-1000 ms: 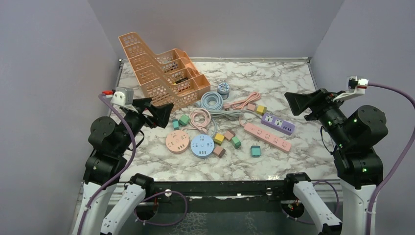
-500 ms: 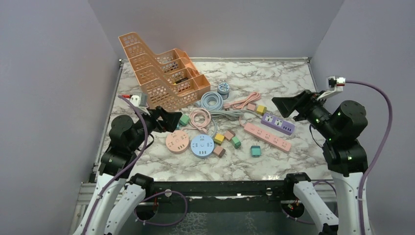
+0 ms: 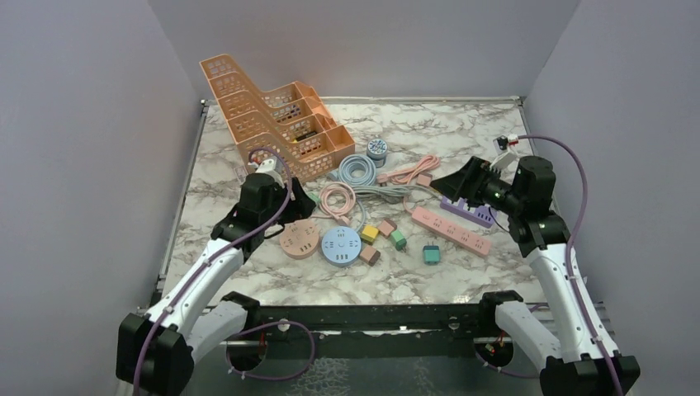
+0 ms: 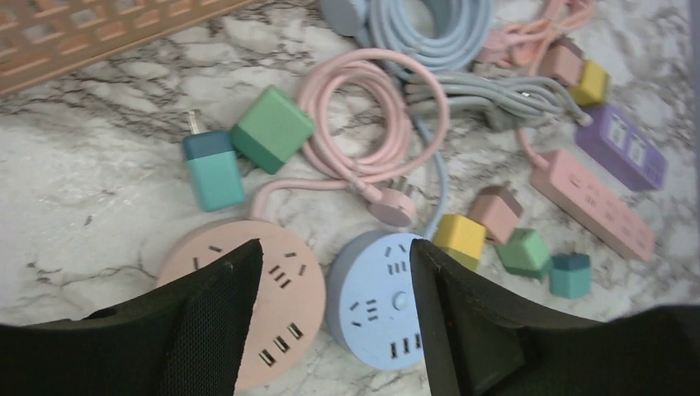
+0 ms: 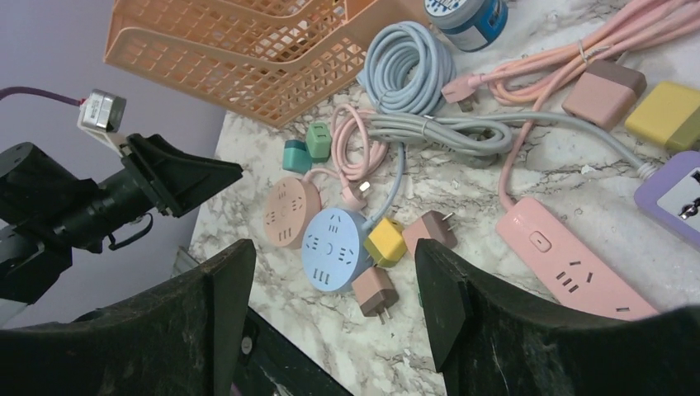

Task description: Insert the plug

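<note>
Loose plugs lie mid-table: a teal plug (image 4: 212, 169) and a green one (image 4: 271, 129) side by side, plus a pink corded plug (image 4: 393, 206). A yellow plug (image 5: 386, 241) and two brown plugs (image 5: 376, 291) lie beside the round blue socket (image 3: 341, 245). The round pink socket (image 3: 299, 238) sits to its left. Right of them lie a pink power strip (image 3: 451, 231) and a purple one (image 3: 469, 208). My left gripper (image 4: 334, 247) hangs open just above the two round sockets, holding nothing. My right gripper (image 5: 334, 247) is open and empty, raised above the purple strip.
An orange tiered basket (image 3: 272, 115) stands at the back left. A coiled blue cable (image 3: 357, 171), a grey cable, pink cords and a small round tin (image 3: 377, 149) lie behind the sockets. Purple walls close in on both sides.
Both arms have swung down and inward from the sides. The left gripper now sits low over the round sockets with its jaws narrower; the right has come over the purple strip.
</note>
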Robot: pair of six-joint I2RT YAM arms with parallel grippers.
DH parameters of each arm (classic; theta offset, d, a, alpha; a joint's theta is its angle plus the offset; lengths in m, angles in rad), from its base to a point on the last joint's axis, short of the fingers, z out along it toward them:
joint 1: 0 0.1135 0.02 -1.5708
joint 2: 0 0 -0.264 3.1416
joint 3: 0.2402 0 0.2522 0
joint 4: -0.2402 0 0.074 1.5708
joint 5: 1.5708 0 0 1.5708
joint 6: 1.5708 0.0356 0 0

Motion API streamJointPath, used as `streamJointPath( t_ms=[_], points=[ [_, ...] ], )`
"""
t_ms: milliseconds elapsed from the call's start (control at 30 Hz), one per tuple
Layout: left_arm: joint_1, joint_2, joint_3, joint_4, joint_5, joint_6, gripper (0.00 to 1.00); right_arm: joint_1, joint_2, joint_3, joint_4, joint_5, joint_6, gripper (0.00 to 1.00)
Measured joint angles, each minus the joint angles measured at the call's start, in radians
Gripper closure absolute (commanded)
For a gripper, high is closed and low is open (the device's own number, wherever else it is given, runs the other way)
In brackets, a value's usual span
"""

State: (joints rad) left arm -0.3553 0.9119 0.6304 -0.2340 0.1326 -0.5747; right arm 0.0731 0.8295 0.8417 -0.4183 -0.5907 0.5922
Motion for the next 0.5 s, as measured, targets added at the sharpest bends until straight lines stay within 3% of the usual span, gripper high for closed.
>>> streamJointPath(
  t_ms=[100,500],
  points=[
    [-0.003,0.071,0.0,-0.006,-0.106,-0.045,0.45,0.0,0.018,-0.027,0.021,-0.002,0.006,0.31],
    [-0.007,0.252,0.0,0.041,-0.248,-0.072,0.43,0.0,0.133,-0.059,0.093,0.004,-0.002,0.34]
  ],
)
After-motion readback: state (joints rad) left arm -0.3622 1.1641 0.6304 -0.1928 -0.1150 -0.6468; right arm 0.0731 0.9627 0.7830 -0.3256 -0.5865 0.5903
